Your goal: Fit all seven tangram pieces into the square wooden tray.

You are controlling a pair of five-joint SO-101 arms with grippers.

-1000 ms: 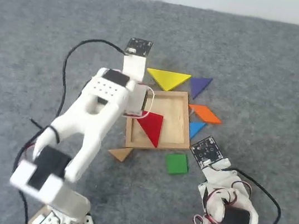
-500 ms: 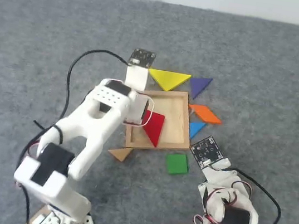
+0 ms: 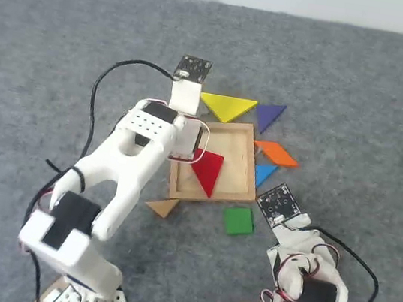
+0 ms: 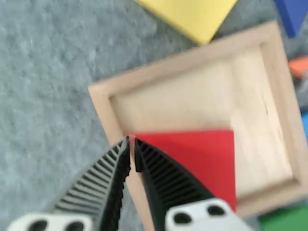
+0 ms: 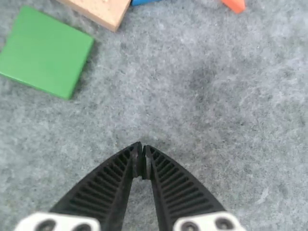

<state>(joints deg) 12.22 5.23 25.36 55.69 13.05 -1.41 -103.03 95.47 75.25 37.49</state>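
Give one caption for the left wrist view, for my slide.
Left gripper, jaws shut, at the red triangle in the wooden tray.

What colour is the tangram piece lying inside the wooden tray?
The piece is red, clearest in the left wrist view.

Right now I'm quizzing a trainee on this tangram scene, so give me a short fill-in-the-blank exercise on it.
1. The one piece lying inside the wooden tray is a triangle coloured ____.
2. The green piece near the tray is shaped like a ____.
3. The left gripper and the right gripper both have their jaws ____.
4. The pieces lying outside the tray number ____.
Missing words: red; square; shut; six.
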